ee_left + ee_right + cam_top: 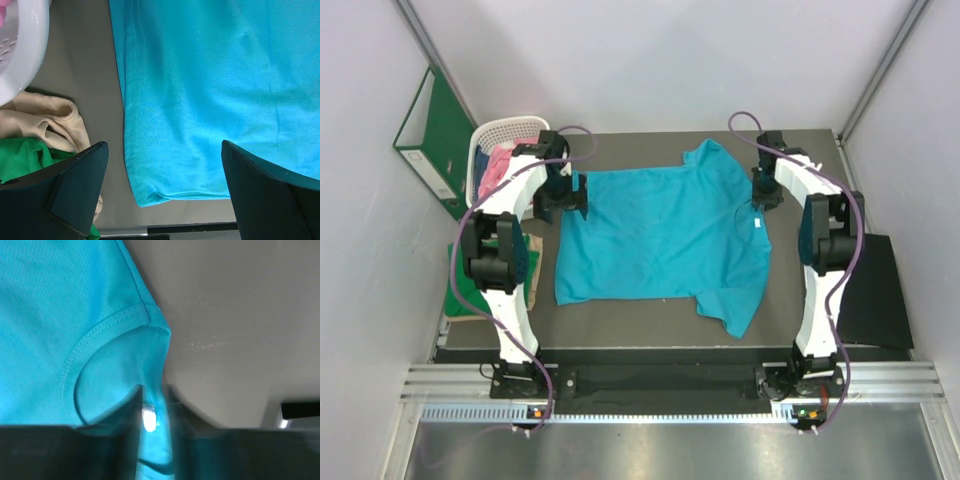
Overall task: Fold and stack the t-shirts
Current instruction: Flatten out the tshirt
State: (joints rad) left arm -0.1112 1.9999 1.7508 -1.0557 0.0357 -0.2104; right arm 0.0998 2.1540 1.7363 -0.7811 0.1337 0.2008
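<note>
Jaws, left: left gripper stood wide with nothing between the fingers, hanging over the hem corner of the teal t-shirt.
Jaws, right: right gripper was narrow, pinched on a raised ridge of teal cloth just beside the collar. The fingertips were blurred in the wrist view.
Near left: green t-shirt lay at the table's left edge, on top of a beige one. Both were folded.
Table middle: the teal shirt lay spread flat on the table, hem toward the left arm, collar toward the right arm, both sleeves out. No fold was visible in it.
Far left: pink t-shirt sat bunched in the white basket, with the green binder against the wall beside it.
Done: the green and beige shirts were folded and stacked, and the teal shirt was laid out, by my read ready for a first fold.
Left: every fold on the teal shirt and the shirts in the basket, plus adding them to the stack; a stack had been started at the left edge.
</note>
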